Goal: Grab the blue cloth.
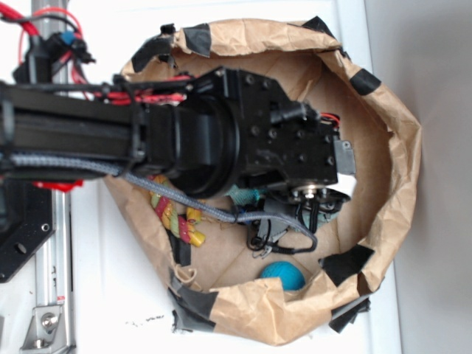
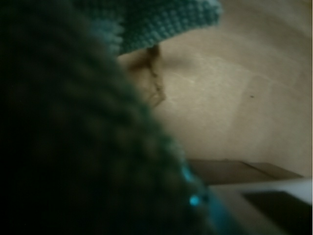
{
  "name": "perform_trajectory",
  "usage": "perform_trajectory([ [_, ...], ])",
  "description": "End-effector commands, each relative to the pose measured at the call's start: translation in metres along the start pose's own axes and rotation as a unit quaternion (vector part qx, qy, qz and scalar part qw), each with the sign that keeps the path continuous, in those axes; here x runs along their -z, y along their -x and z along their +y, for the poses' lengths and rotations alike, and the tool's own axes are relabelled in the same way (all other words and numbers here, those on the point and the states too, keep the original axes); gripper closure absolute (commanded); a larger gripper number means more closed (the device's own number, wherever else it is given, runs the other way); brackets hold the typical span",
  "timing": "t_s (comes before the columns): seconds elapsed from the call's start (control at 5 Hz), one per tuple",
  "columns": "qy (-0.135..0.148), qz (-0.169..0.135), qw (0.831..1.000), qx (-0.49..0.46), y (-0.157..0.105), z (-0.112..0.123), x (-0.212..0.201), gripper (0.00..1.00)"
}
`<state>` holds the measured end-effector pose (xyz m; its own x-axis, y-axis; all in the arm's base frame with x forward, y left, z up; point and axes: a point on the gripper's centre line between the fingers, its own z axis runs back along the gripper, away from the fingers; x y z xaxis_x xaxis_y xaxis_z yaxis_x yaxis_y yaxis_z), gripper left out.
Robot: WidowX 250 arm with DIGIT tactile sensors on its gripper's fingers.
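My arm reaches down into a crumpled brown paper bag [image 1: 391,147] patched with black tape, and its black body hides most of what lies below. My gripper [image 1: 324,203] sits low inside the bag, but I cannot tell how far its jaws are open or whether they have hold of anything. The blue cloth [image 2: 166,22] is right against me: in the wrist view its coarse teal weave fills the near left side, dark and blurred, with a brighter fold above over the tan bag floor. In the exterior view only a teal scrap shows just beside the gripper. A blue ball [image 1: 282,274] lies near me, and a colourful braided rope [image 1: 177,217] lies under my arm.
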<state>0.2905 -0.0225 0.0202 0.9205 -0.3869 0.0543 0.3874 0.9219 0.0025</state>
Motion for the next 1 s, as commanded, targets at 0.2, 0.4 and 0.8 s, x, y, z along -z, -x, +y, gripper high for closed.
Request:
perform_trajectory([
  [0.2, -0.068, -0.062, 0.983, -0.161, 0.026, 0.009, -0.124, 1.00],
  [0.4, -0.049, -0.037, 0.973, -0.220, 0.033, 0.011, -0.146, 1.00],
  [0.8, -0.018, -0.011, 0.963, -0.268, 0.039, 0.014, -0.164, 1.00],
])
